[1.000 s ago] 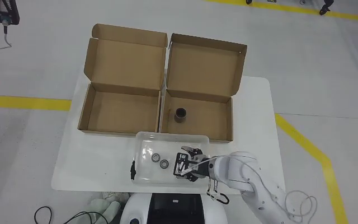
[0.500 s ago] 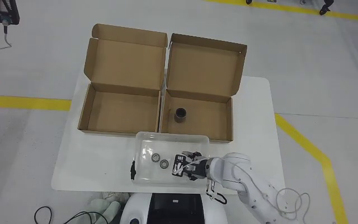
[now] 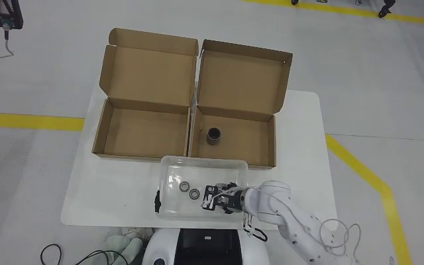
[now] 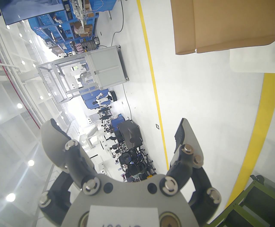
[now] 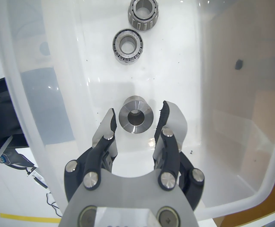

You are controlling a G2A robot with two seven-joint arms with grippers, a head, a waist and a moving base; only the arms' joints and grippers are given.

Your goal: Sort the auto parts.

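Note:
A clear plastic bin (image 3: 171, 162) sits at the table's front edge. In it lie two tapered roller bearings (image 5: 127, 46) (image 5: 143, 13), seen from above as small rings (image 3: 183, 188) (image 3: 195, 194). A steel sleeve (image 5: 135, 117) with a centre hole stands on the bin floor. My right gripper (image 5: 138, 110) (image 3: 211, 199) is down inside the bin, open, with one finger on each side of the sleeve and small gaps between pads and metal. My left gripper (image 4: 117, 126) is open and holds nothing, facing the room beyond the table.
Two open cardboard boxes stand behind the bin. The left box (image 3: 142, 132) holds nothing that I can see; the right box (image 3: 238, 142) holds one dark cylindrical part (image 3: 213, 135). The bin walls (image 5: 21, 90) stand clear of the right gripper.
My right gripper has moved down inside the bin and now straddles the steel sleeve. The bearings and boxes have not moved.

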